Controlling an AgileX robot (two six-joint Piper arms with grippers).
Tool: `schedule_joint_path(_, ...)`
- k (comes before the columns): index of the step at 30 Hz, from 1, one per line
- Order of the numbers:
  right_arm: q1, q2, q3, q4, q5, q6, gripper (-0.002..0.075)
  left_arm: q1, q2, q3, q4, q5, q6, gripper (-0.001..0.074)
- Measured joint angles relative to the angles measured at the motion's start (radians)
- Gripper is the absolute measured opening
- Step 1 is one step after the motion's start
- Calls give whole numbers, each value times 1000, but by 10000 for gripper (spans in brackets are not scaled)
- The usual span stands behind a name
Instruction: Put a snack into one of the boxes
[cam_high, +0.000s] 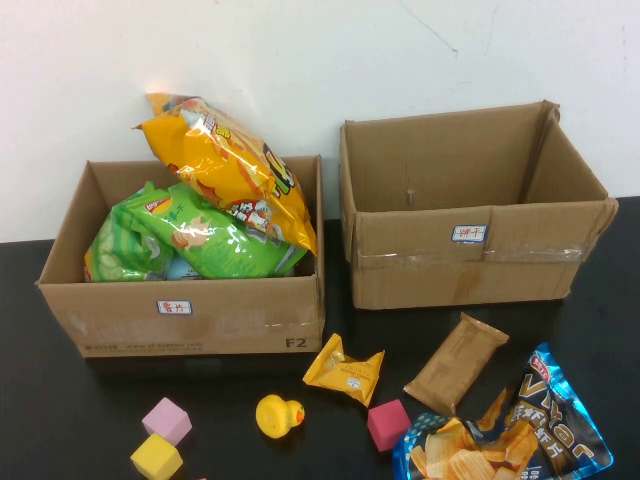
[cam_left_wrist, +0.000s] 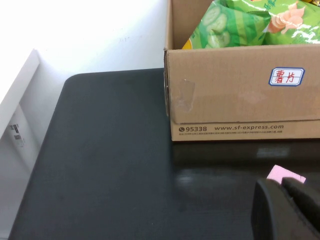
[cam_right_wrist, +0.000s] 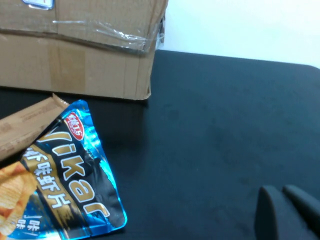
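I am looking down on a black table (cam_high: 120, 400) where two cardboard boxes are sitting side by side against the white wall. The left box (cam_high: 190, 320), at about ten o'clock in the high view, is holding a yellow chip bag (cam_high: 235, 170) leaning on a green chip bag (cam_high: 200, 240); the right box (cam_high: 470, 270), at about two o'clock, is showing only bare cardboard inside. In front of the boxes, toward six o'clock, a small yellow snack packet (cam_high: 345, 370), a brown wrapped snack (cam_high: 458, 362) and a blue chip bag (cam_high: 520, 430) are lying on the table, with a yellow rubber duck (cam_high: 278, 415), two pink cubes (cam_high: 166, 420) (cam_high: 388, 424) and a yellow cube (cam_high: 156, 458) nearby. The left gripper (cam_left_wrist: 287, 210) is hovering low over the table just before the left box, its fingers lying close together. The right gripper (cam_right_wrist: 287, 215) is hovering beside the blue chip bag, fingers nearly together, holding nothing.
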Motion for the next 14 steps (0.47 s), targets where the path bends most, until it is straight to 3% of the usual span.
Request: schedule_joint_path(14,0,0,0,0,2,9,-1,0,0,0,0,0,0,-3)
